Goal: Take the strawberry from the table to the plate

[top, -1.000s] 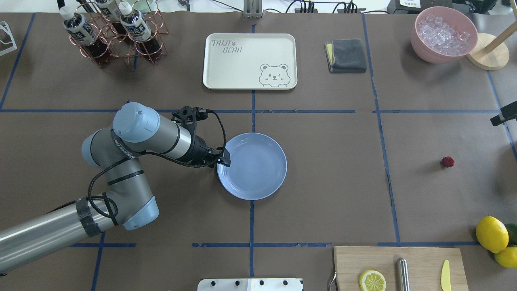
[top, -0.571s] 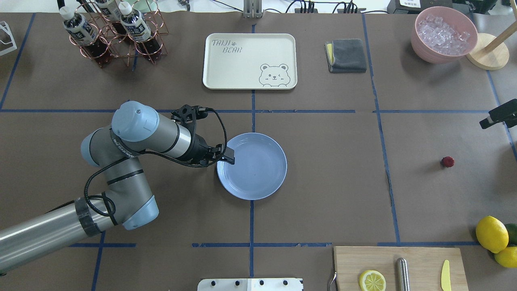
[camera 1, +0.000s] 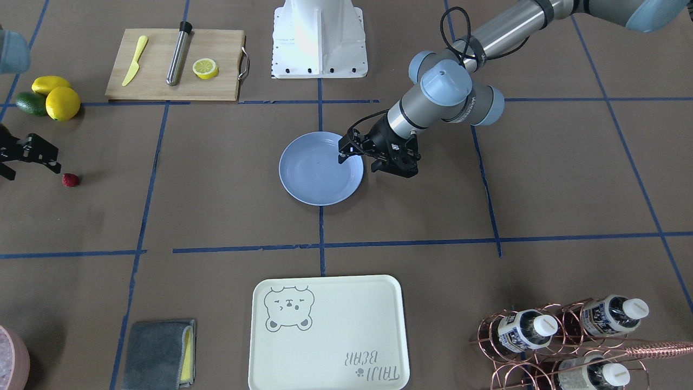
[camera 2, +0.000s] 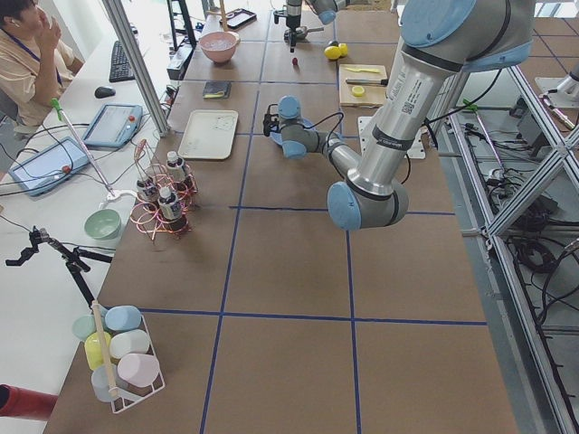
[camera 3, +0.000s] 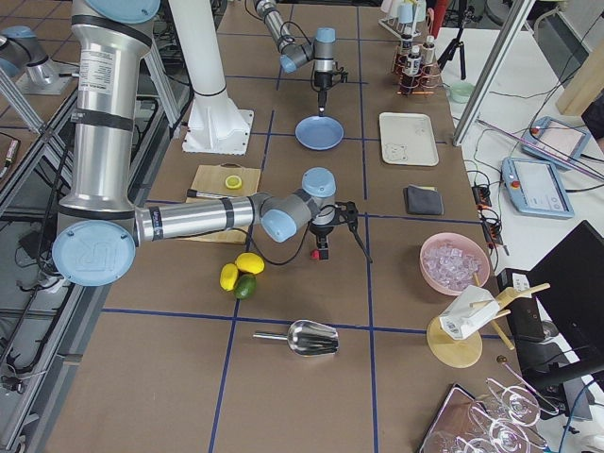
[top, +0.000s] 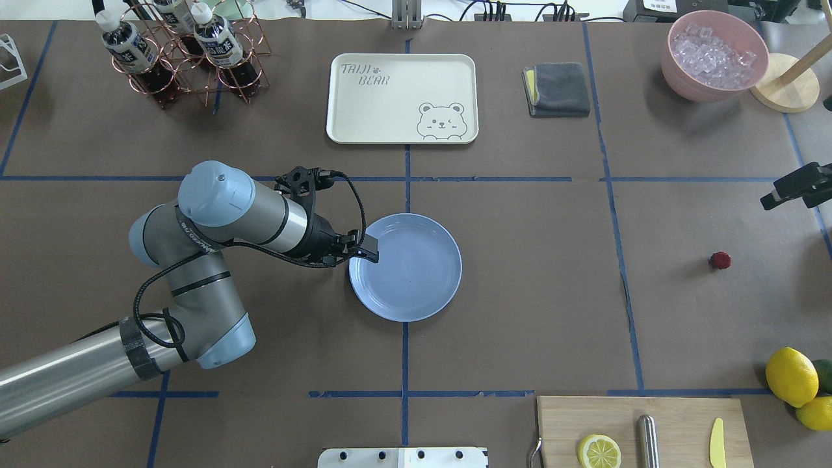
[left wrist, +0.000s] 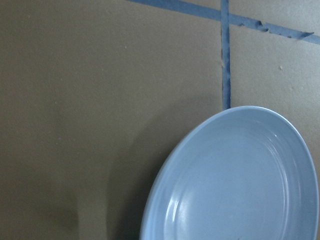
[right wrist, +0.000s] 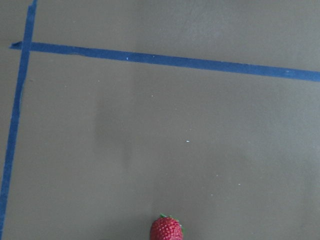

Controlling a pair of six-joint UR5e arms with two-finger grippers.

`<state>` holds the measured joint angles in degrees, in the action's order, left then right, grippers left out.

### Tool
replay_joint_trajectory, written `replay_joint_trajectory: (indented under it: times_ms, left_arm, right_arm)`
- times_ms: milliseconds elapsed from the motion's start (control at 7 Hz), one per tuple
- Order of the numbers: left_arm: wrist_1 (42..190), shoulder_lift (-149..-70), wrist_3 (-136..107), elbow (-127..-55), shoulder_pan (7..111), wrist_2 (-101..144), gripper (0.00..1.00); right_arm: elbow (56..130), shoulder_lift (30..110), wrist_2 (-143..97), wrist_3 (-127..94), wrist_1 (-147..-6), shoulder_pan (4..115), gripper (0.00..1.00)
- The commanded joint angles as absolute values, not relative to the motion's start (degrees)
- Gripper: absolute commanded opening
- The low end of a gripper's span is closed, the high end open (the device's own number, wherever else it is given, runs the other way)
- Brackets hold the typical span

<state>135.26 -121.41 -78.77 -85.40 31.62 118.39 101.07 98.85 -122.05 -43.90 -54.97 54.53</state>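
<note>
Looking across the surface (camera 1: 227,211) towards the robot, we see the strawberry (camera 1: 69,180) lying on the brown paper near the view's left edge. It is well apart from the plate (camera 1: 316,187), which sits over one of the blue tape lines (camera 1: 379,243). The right end effector (camera 1: 32,156) hangs just beside the strawberry without touching it, and we cannot tell how wide it stands. The left end effector (camera 1: 358,158) hovers at the plate's rim; its spread is unclear to us as well.

From overhead, the strawberry lies in the right-hand grid square, with the right end effector reaching in from the view's edge nearby. The left end effector overlaps the plate's left rim.

From the robot's right end, the near arm points its end effector down close by the strawberry.

The left wrist camera shows part of the plate and a tape line. The right wrist camera shows the strawberry at the frame's bottom edge, on the paper.
</note>
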Motion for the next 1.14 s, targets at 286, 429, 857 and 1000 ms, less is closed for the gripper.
replay_joint_trajectory:
  times_ms: [286, 429, 857, 1000]
  left_arm:
    - [135.18, -121.20, -79.01, -86.22, 31.64, 118.39, 0.99]
    - [135.18, -121.20, -79.01, -86.31, 31.64, 118.39, 0.99]
    - [135.18, -121.20, -79.01, -86.48, 31.64, 118.39, 0.99]
    - [135.18, -121.20, -79.01, -86.48, 31.64, 118.39, 0.99]
  right_arm:
    - [98.79, 99.67, -118.74, -48.69, -48.25, 50.01, 0.96]
    - [96.70, 98.71, -117.87, -48.69, -48.08, 49.66, 0.93]
    - [93.78, 96.68, -117.86, -48.78, -48.16, 49.83, 0.79]
    - [93.78, 96.94, -118.21, -48.61, -48.25, 49.92, 0.64]
